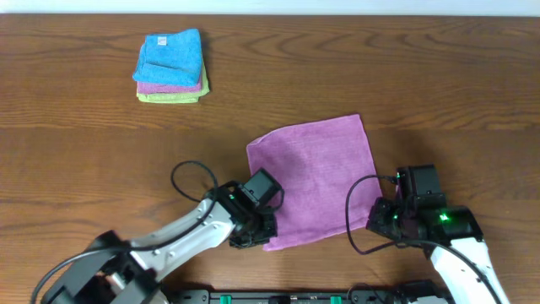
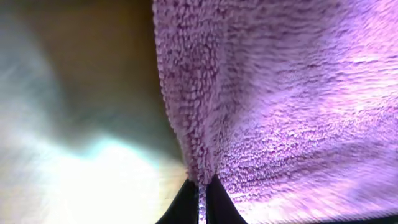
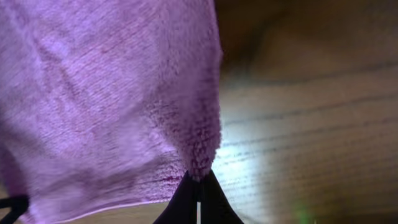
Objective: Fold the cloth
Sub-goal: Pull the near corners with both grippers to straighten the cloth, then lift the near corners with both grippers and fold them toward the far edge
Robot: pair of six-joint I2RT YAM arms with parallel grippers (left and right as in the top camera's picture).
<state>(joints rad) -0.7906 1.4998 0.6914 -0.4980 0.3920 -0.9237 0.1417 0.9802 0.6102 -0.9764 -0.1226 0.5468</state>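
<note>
Left claw [image 2: 200, 190] is right up in my wrist cam. Its dark fingertips [image 2: 180, 210] are pinched tight on the cloth [image 2: 280, 93], with a thin bit of purple fuzz squeezed between them right at the stitched edge. Same deal on the other side: right claw [image 3: 199, 186] is clamped on the hem, and the fabric bunches up just above the tips. There's bare table [image 3: 311, 124] off to the right of it.

From overhead, the left claw sits on the cloth's near-left corner and the right claw on its near-right corner. From there the cloth spreads out flat, one layer, turned a bit askew. It's right of the table's middle and close to the near edge, with both far corners lying on the wood.

There's also a stack [image 1: 171, 66] of folded cloths, blue on top, up by the far edge toward the far-left corner. It's well apart from everything else.
</note>
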